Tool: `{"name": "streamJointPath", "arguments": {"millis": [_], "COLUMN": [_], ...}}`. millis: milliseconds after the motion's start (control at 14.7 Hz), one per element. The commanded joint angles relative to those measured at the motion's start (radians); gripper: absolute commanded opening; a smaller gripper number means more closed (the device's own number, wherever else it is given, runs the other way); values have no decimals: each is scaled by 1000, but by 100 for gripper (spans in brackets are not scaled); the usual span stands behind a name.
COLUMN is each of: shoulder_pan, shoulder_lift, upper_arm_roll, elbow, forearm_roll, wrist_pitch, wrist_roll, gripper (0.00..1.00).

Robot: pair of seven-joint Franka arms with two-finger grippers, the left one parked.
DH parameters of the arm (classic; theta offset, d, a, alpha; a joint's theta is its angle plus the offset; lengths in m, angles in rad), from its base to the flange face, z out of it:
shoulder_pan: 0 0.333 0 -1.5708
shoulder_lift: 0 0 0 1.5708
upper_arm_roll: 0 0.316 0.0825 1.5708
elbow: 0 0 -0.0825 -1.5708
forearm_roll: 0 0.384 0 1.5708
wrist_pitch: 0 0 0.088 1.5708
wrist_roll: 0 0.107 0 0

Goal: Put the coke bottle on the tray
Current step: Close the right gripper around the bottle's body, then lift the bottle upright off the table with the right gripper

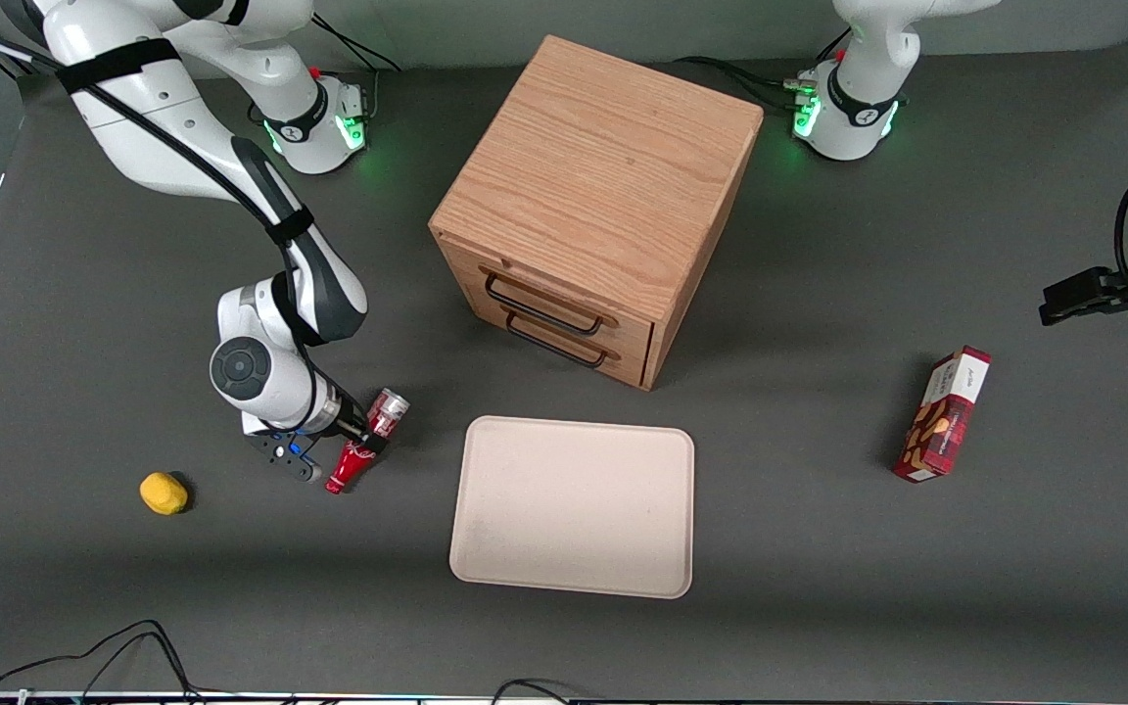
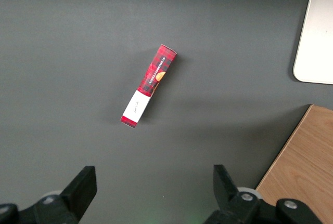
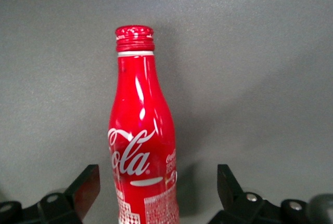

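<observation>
The coke bottle [image 1: 347, 468] is slim and red with white script, a silvery base and a red cap. It lies on the dark table beside the tray, toward the working arm's end, cap pointing toward the front camera. My right gripper [image 1: 360, 443] is low over the bottle's body and open. In the right wrist view the bottle [image 3: 140, 146] lies between the two black fingers [image 3: 86, 187] with a gap on each side, and the gripper [image 3: 157, 178] straddles its lower body. The cream tray [image 1: 574, 509] lies flat nearer the front camera than the cabinet, and its corner shows in the left wrist view [image 2: 317, 37].
A wooden drawer cabinet [image 1: 593, 206] stands mid-table, farther from the front camera than the tray. A small yellow object [image 1: 164, 493] lies beside the gripper, toward the working arm's end. A red snack box [image 1: 944, 416] lies toward the parked arm's end and shows in the left wrist view [image 2: 149, 85].
</observation>
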Motion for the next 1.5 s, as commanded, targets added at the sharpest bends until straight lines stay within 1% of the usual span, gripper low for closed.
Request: {"name": "streamJointPath", "arguments": {"millis": [0, 205, 273, 341, 409, 477, 545, 1023, 1227, 1432], "shoulder_pan": [1, 1, 3, 4, 4, 4, 3, 3, 1, -9], "shoulder_lift": [24, 45, 51, 58, 64, 67, 67, 24, -69, -184], "upper_arm_roll": [0, -1, -1, -1, -1, -1, 0, 0, 2, 14], "elbow": [15, 16, 18, 25, 28, 32, 30, 33, 54, 137], "forearm_roll": [-42, -44, -45, -56, -76, -103, -120, -120, -120, -108], "wrist_pitch": [33, 57, 65, 65, 65, 65, 65, 42, -116, -382], "wrist_roll": [58, 67, 82, 102, 127, 147, 155, 152, 133, 9], "gripper": [100, 99, 94, 86, 66, 17, 0, 0, 0, 0]}}
